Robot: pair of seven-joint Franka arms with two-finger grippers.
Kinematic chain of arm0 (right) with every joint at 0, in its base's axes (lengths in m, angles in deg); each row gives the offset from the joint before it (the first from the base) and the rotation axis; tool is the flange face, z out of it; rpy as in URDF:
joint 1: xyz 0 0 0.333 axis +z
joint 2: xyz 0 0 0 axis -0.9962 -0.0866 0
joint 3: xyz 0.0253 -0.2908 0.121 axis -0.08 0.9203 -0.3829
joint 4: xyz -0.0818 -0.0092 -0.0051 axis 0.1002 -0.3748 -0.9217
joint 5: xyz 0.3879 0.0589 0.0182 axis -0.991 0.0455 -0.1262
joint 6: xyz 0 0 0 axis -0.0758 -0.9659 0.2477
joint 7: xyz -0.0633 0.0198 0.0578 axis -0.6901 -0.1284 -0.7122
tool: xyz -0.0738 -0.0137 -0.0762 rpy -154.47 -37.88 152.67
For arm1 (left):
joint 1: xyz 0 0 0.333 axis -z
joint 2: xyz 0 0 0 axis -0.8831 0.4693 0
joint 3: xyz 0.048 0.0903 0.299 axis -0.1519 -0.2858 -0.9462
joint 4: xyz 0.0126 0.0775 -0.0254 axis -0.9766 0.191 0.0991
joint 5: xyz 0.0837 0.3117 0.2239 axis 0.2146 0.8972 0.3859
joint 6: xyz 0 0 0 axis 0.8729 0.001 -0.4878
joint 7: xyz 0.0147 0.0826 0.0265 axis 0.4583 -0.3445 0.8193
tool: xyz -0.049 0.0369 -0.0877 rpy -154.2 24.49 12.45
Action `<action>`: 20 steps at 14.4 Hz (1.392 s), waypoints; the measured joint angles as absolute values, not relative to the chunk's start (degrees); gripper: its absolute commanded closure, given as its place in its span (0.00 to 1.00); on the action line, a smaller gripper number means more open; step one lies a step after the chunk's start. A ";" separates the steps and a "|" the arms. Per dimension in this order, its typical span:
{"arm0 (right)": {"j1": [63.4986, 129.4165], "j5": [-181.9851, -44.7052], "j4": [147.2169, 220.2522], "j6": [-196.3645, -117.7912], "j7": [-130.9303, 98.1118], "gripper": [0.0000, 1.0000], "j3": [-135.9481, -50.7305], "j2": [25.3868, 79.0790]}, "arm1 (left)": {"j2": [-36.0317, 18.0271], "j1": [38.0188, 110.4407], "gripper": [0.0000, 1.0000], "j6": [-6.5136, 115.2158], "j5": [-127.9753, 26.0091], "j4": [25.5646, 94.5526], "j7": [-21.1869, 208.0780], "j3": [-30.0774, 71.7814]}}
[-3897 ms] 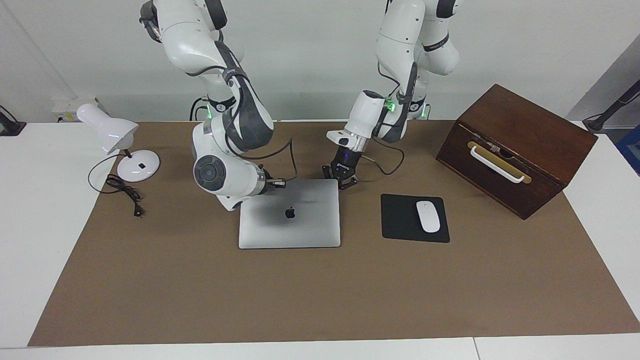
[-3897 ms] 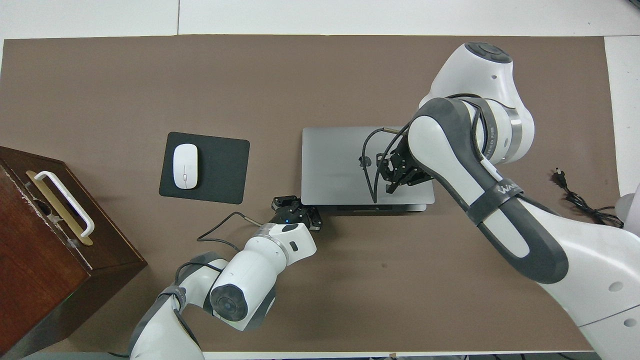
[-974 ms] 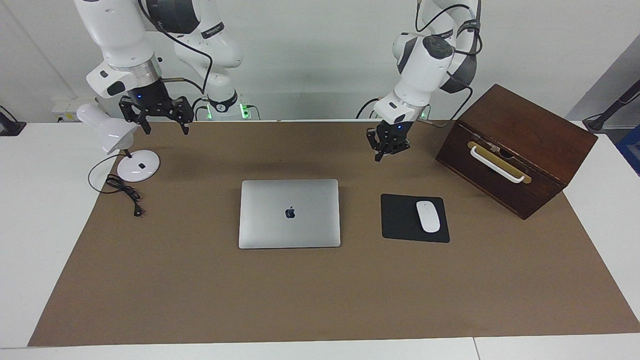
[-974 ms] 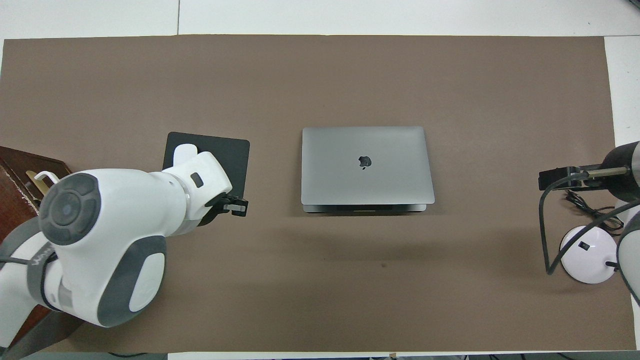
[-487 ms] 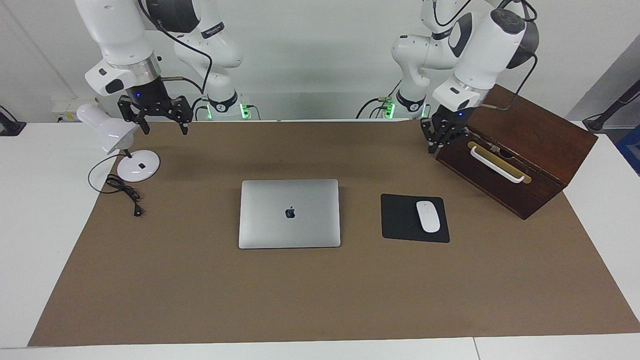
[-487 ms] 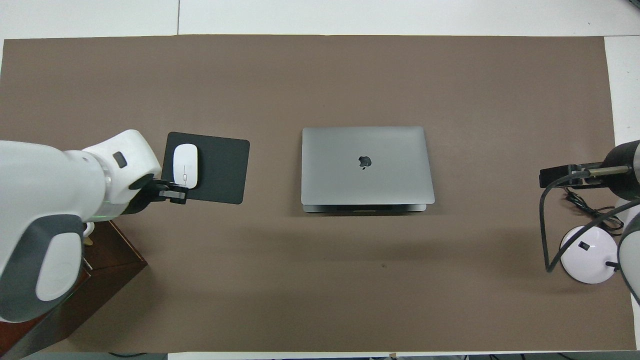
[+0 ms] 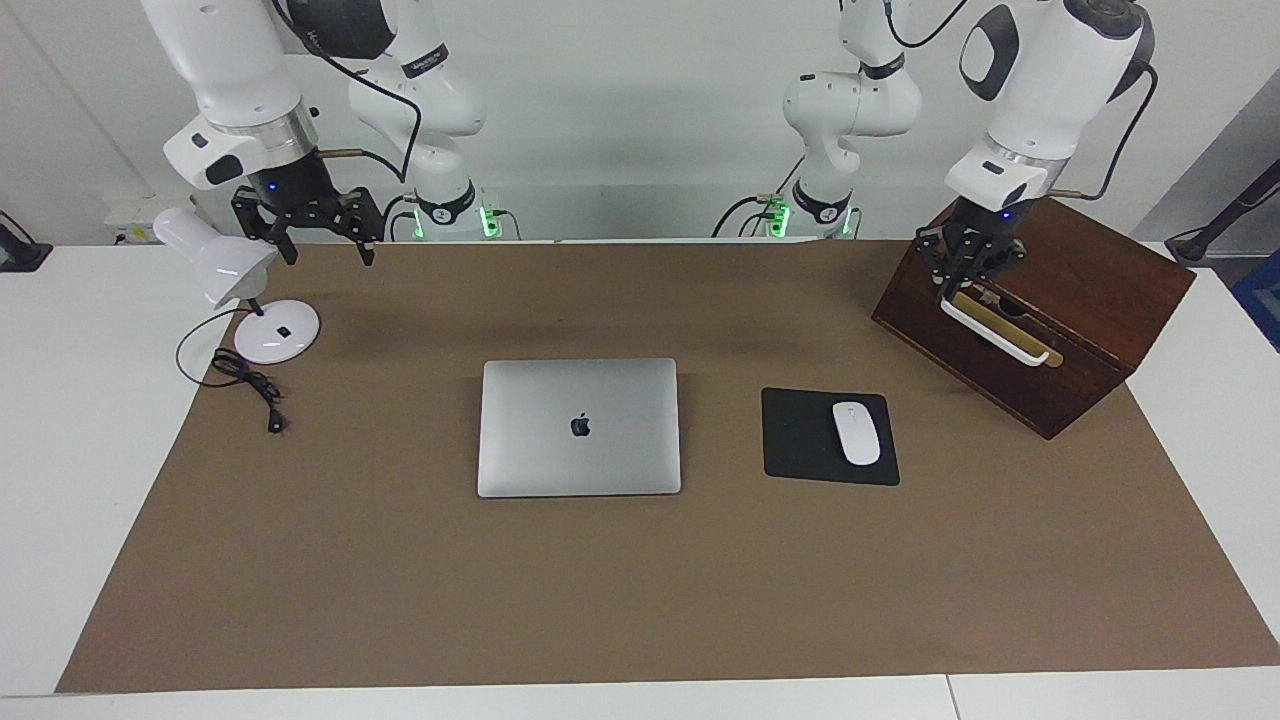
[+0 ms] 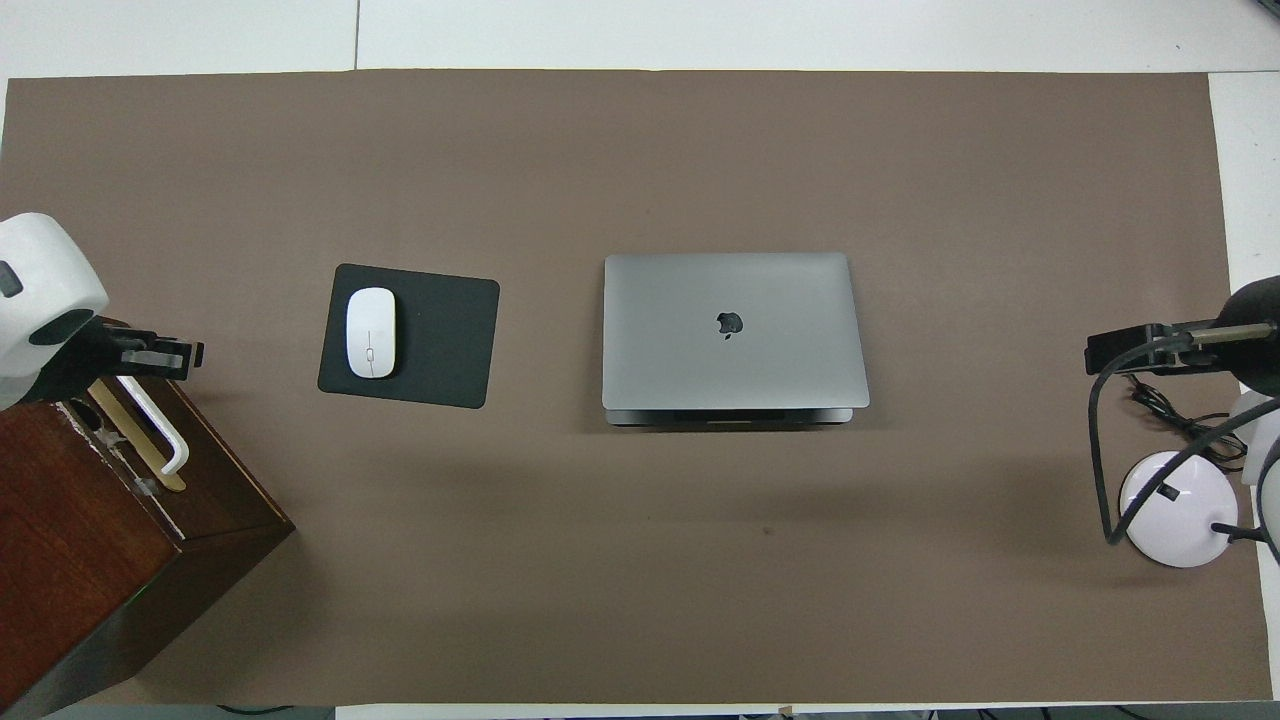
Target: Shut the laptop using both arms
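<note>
The laptop (image 7: 579,427) lay closed on the worktop (image 7: 600,600) — right hand (image 7: 305,235) released above the lamp (image 7: 235,290); left hand (image 7: 968,265), grip unclear, over the wooden box (image 7: 1050,300).

The wooden box (image 8: 90,520) and lamp (image 8: 1180,505) are cut off overhead by picture edges.

1. The laptop (image 7: 579,427) lid carries a dark apple logo (image 7: 580,426), which the overhead view also shows.
2. No words or numbers can be read anywhere else.

Brown-matted table (image 7: 400,590) under laptop (image 7: 579,427), mouse pad (image 7: 800,440), lamp (image 7: 240,300), wooden box (image 7: 1050,340).
</note>
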State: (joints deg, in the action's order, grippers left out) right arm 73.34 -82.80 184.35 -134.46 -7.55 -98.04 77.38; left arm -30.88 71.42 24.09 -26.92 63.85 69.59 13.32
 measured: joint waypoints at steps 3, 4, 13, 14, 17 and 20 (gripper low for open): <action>73.35 -82.80 183.64 -134.23 -7.55 0.00 -98.05 76.94 | -30.87 69.48 0.00 24.09 -26.91 63.39 69.55 13.31; 73.35 -82.80 183.07 -134.19 -7.55 0.00 -98.05 76.52 | -30.86 68.71 0.00 24.09 -26.91 63.05 69.55 13.34; 73.43 -80.29 176.14 -129.86 -6.19 0.00 -98.19 72.41 | -27.86 66.26 0.00 17.83 -26.92 54.61 71.59 13.34; 73.45 -80.29 176.01 -129.70 -4.65 0.00 -98.26 72.41 | -26.98 66.14 0.00 15.66 -26.92 52.27 71.66 13.34; 73.68 -80.30 175.78 -128.97 -0.90 0.00 -98.49 72.41 | -23.93 65.48 0.00 8.56 -26.92 44.71 71.84 13.30; 73.67 -80.30 175.66 -128.58 -0.57 0.00 -98.50 72.41 | -20.84 64.66 0.00 4.12 -26.92 38.86 71.90 13.31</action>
